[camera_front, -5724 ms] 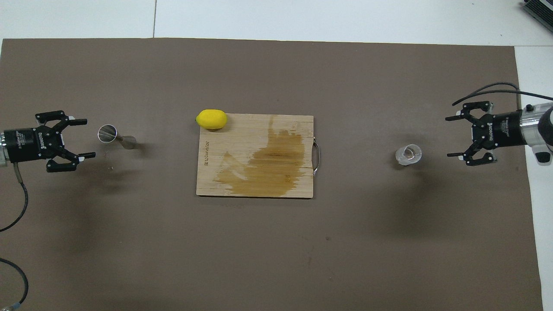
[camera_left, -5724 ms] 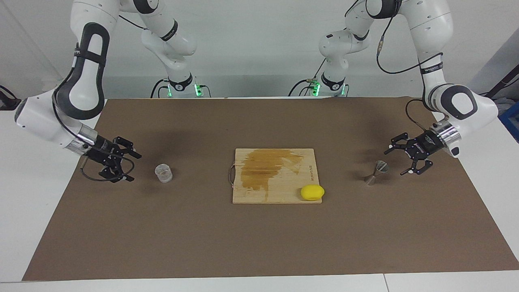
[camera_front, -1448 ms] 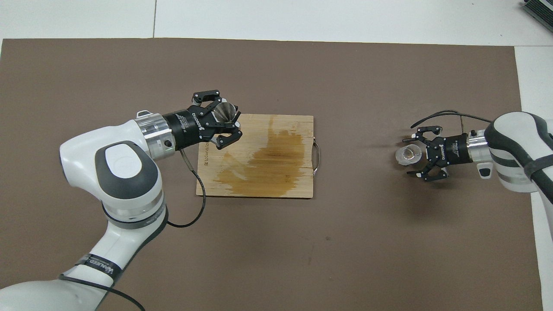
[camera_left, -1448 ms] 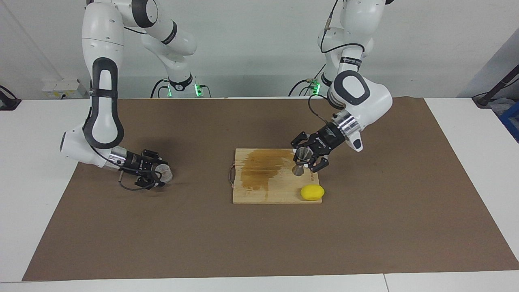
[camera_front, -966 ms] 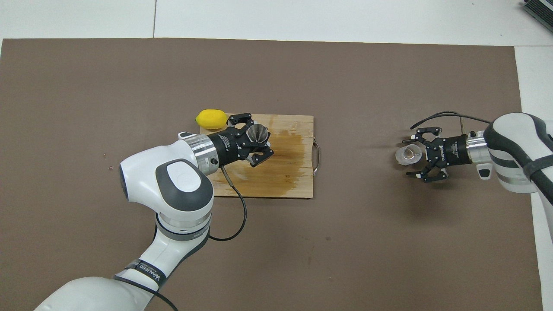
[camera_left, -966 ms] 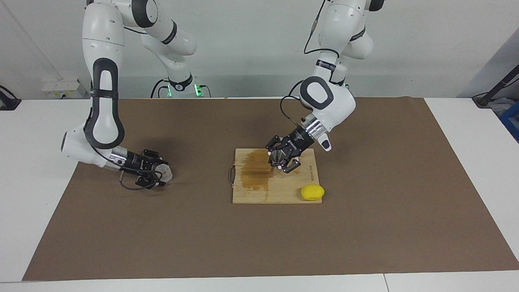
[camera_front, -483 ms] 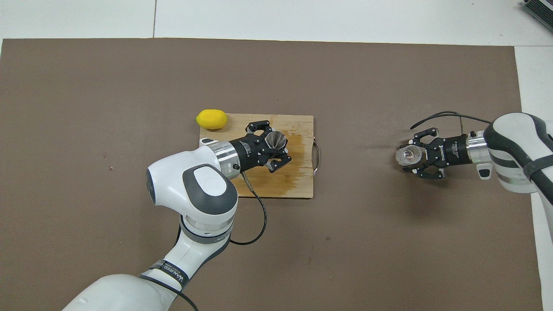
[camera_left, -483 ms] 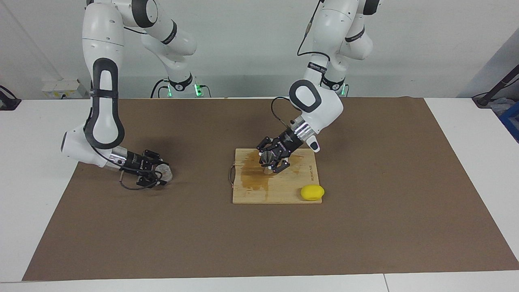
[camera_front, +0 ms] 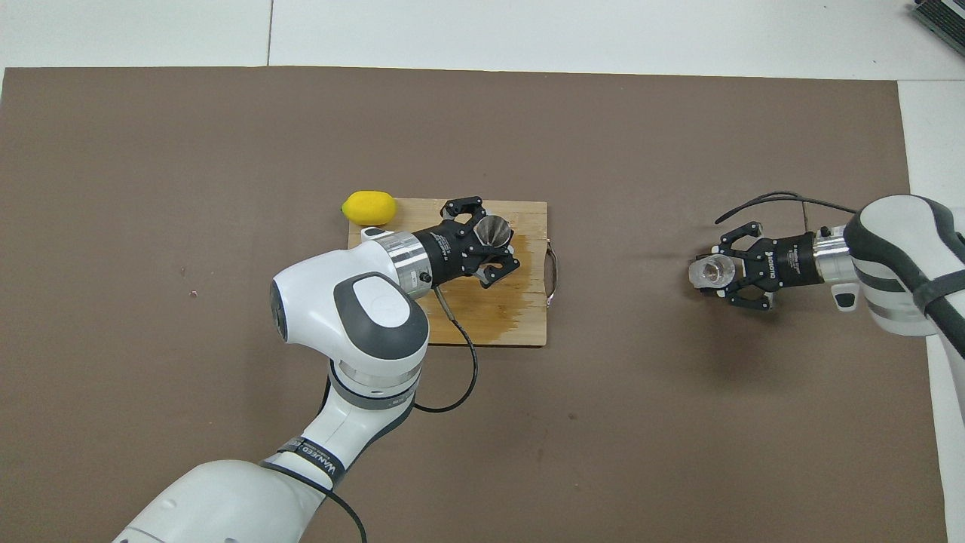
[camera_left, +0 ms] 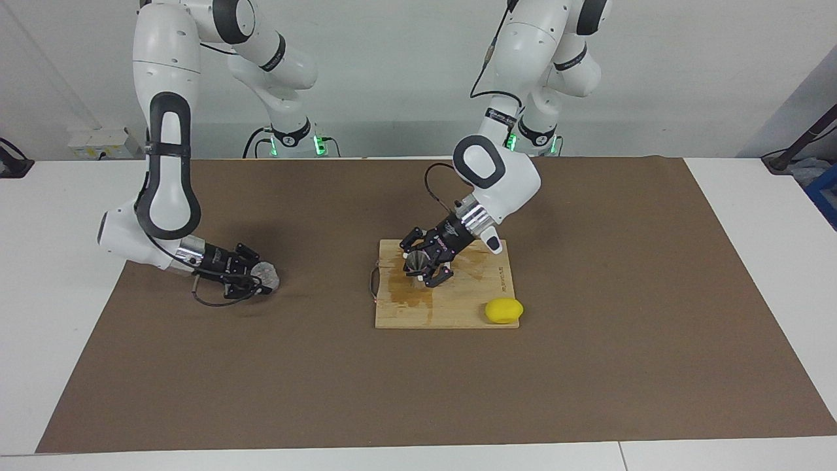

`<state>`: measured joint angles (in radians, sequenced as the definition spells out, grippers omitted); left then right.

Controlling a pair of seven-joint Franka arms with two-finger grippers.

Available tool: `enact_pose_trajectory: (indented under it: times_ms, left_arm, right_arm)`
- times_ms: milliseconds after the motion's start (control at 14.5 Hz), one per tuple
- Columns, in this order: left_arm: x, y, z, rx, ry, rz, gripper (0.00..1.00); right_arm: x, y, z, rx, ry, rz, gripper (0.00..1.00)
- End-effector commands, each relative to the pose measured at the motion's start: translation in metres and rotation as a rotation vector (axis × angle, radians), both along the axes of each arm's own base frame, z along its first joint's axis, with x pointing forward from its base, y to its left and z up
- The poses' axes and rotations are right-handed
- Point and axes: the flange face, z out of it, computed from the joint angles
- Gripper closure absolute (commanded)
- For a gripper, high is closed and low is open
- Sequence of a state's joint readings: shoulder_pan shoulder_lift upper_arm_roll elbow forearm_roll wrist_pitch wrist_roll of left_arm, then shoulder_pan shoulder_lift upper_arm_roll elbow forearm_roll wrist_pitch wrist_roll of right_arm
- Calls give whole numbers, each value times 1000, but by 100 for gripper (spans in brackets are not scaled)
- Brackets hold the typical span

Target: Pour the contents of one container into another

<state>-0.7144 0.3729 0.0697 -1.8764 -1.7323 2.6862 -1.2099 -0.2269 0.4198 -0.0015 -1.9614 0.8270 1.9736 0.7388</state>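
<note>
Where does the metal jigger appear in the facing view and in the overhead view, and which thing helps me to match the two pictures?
Facing view: the metal jigger is near the middle, held by the left tool over the cutting board, near the board's handle end.
Overhead view: the jigger is slightly above the middle, over the same board.
Shared landmark: the yellow lemon at the board's corner.

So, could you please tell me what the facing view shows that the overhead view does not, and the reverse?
Only the facing view shows both arm bases, and the jigger from the side over the cutting board.

Only the overhead view looks into the glass cup.

Both show the left gripper shut on the jigger, the right gripper shut on the cup, and the lemon at the board's corner.
</note>
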Motion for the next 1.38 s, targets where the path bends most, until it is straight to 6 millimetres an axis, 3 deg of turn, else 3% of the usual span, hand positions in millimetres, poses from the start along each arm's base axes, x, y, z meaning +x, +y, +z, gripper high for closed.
enact_pose_trajectory:
  times_ms: [0, 276, 414, 759, 1034, 1172, 1310]
  left_arm:
    - [1, -5, -7, 6, 2, 13, 100]
    - [-1, -4, -19, 21, 16, 10, 100]
    - [-5, 0, -28, 36, 29, 12, 100]
    - [-6, 1, -28, 34, 31, 14, 97]
    - [-9, 3, -31, 37, 42, 17, 0]
    - [-8, 4, -30, 37, 42, 18, 0]
    - [-8, 4, -30, 38, 42, 17, 0]
  right_arm:
    - [3, 9, 15, 4, -44, 0, 76]
    - [11, 11, 31, -5, -28, -46, 78]
    - [14, 24, 37, -9, -20, -39, 78]
    - [23, 32, 53, -20, -4, -72, 78]
    - [29, 37, 66, -32, -1, -85, 78]
    - [31, 51, 71, -44, 3, -75, 78]
    - [35, 52, 80, -78, -3, -98, 78]
